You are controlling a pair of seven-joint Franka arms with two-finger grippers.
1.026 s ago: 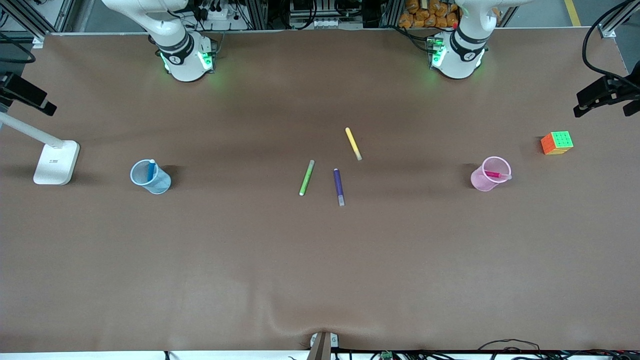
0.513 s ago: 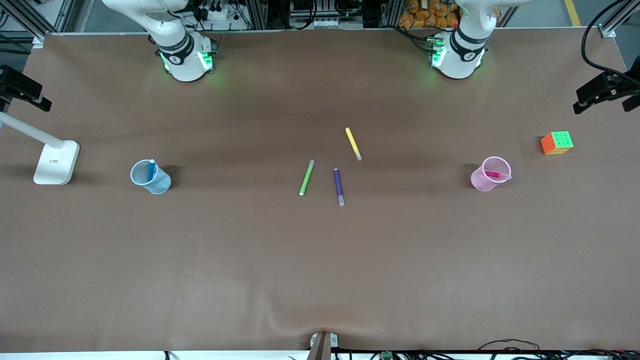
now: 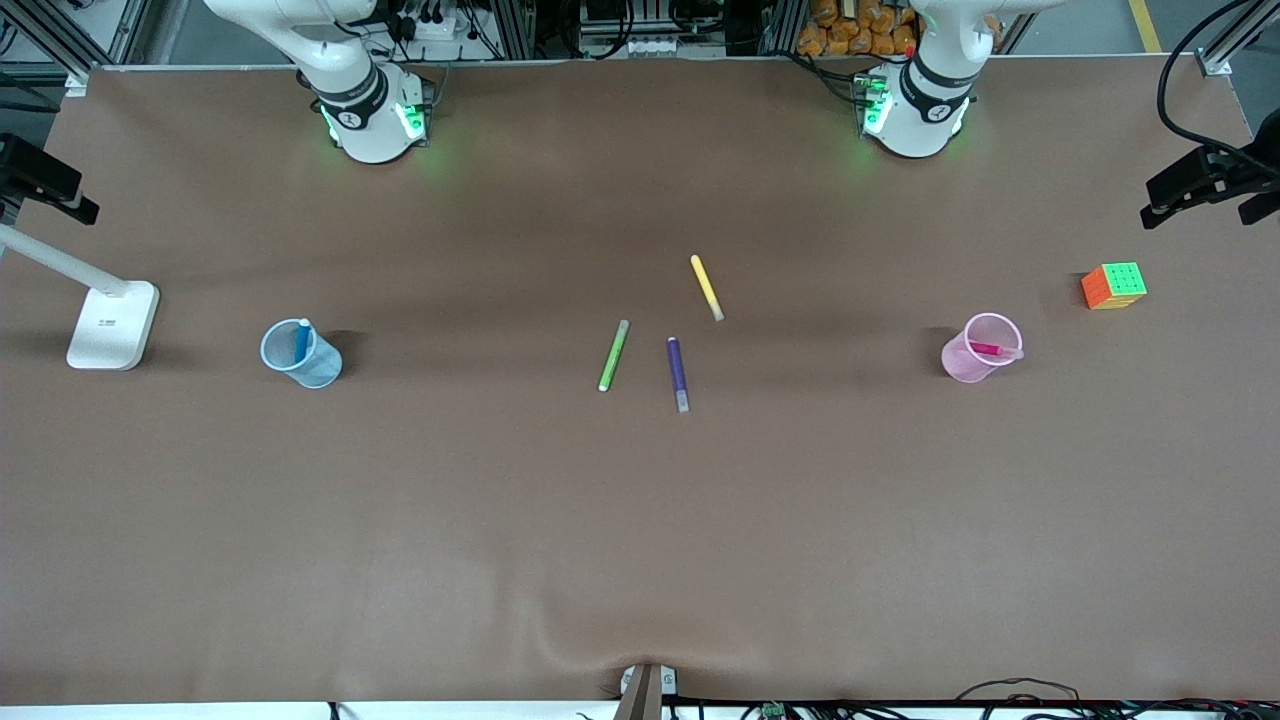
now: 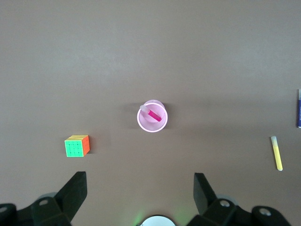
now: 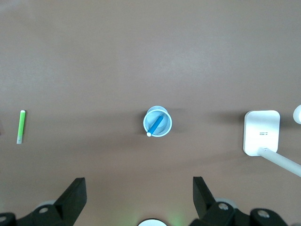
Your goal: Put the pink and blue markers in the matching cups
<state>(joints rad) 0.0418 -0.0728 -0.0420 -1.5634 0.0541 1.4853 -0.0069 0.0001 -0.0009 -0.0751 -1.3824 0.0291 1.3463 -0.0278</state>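
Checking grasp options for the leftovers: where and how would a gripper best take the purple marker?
Grip the purple marker mid-barrel, from straight above, fingers closing across its width. It lies flat, apart from the green marker, so both long sides look free.

The slim dark purple marker [image 4: 298, 108] is cut off by the left wrist view's edge, and the white desk lamp's [image 3: 110, 322] head shows only in part at the right wrist view's right edge.
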